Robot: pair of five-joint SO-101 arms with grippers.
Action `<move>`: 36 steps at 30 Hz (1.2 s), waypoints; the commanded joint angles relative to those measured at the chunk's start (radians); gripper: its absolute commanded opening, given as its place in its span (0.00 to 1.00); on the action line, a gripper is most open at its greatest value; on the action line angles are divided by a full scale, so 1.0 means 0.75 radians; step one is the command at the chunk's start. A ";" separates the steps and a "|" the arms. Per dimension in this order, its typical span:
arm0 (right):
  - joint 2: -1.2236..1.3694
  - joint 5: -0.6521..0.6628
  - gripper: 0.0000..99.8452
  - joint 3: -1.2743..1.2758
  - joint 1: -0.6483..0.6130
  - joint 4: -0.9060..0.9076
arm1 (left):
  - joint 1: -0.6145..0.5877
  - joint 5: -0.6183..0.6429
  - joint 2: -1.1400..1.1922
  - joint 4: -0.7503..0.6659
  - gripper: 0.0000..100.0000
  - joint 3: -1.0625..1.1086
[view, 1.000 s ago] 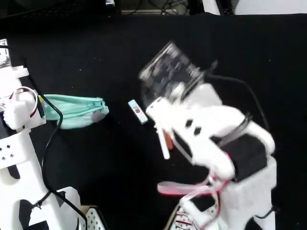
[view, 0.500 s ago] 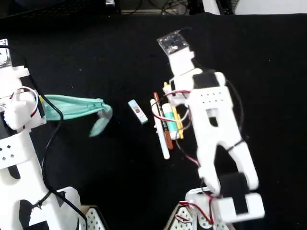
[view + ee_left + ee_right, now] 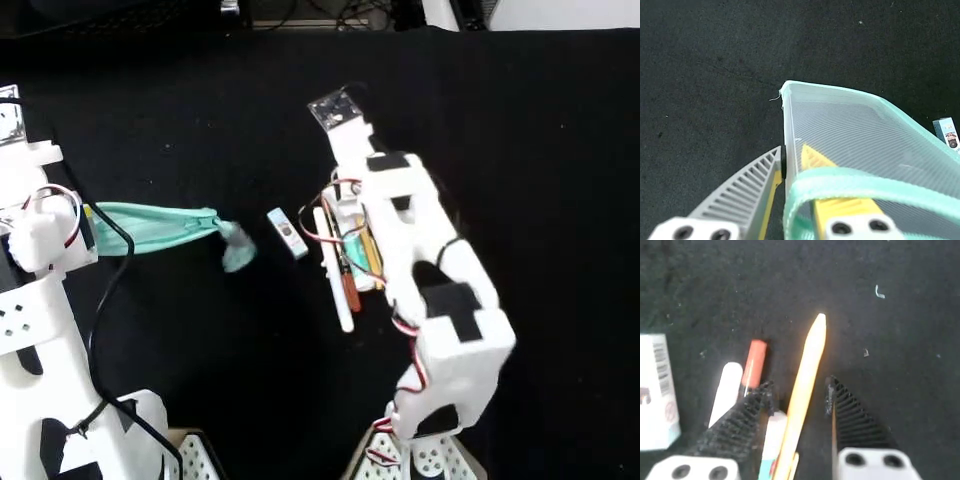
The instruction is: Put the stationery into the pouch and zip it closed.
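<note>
- Mint-green at the rim and clear in the wall, the pouch (image 3: 855, 135) is clamped in my left gripper (image 3: 792, 156). The grey finger is outside and the yellow finger is inside, seen through the plastic.
- From above, the pouch stretches sideways from that gripper toward the middle of the black table (image 3: 520, 120). Its far end droops near the small white box (image 3: 288, 233). I cannot tell whether that end rests on the cloth.
- My right gripper (image 3: 797, 385) stands partly open low over the stationery, with one ribbed black finger (image 3: 740, 425) on each side of the orange-yellow pen (image 3: 810, 355). The pen runs through the gap between them.
- Just beside that pen lie the red pen (image 3: 754, 365) and the white pen (image 3: 725, 392), side by side and roughly parallel to it. The small white box is beyond the white pen.
- A pale item with a teal band (image 3: 771, 437) shows under the orange-yellow pen, close to my finger. It is the glue stick.
- All of the stationery is outside the pouch, on the cloth. The pens are bunched just beyond the box on the side away from the pouch.
</note>
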 commanded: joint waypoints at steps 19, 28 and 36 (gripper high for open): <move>0.208 -0.008 0.01 -0.537 0.057 0.323 | 0.007 -0.072 -0.012 0.035 0.08 -0.126; -0.506 -0.004 0.01 -0.537 0.055 0.638 | 0.013 -0.104 -0.012 0.065 0.08 -0.124; -1.036 -0.002 0.01 -0.075 -0.010 0.779 | 0.013 -0.213 -0.012 0.129 0.08 -0.132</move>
